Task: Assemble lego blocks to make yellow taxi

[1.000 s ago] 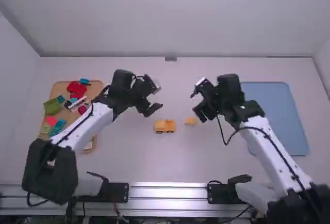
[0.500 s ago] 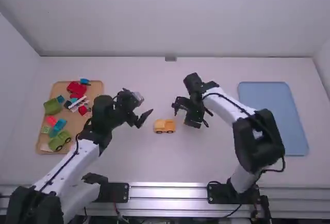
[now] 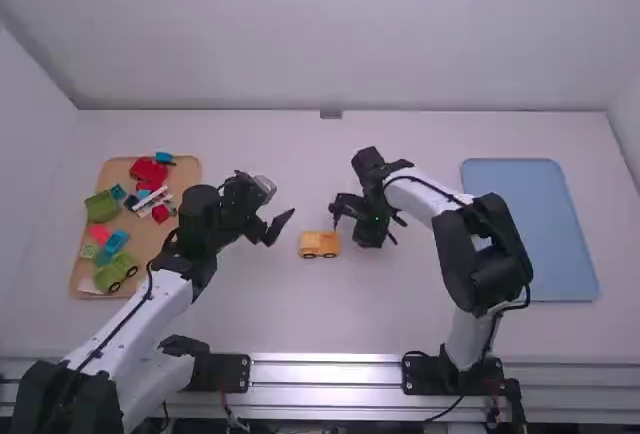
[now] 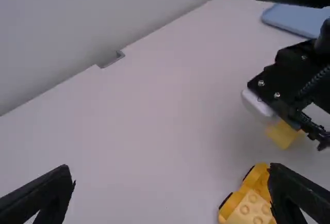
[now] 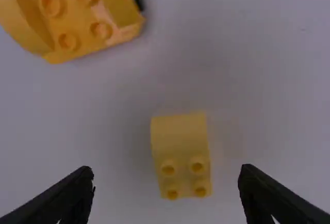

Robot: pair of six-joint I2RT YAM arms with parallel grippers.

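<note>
White table (image 3: 240, 314) under a studded yellow block (image 5: 181, 154), one end smooth.

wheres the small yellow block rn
The small yellow block is on the table between the right gripper's open jaws, beside the yellow wheeled base in the right wrist view.

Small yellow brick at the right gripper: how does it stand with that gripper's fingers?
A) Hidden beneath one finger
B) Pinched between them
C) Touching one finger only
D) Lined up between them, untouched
D: the right gripper is open, and a gap shows between each finger and the small yellow brick.
</note>
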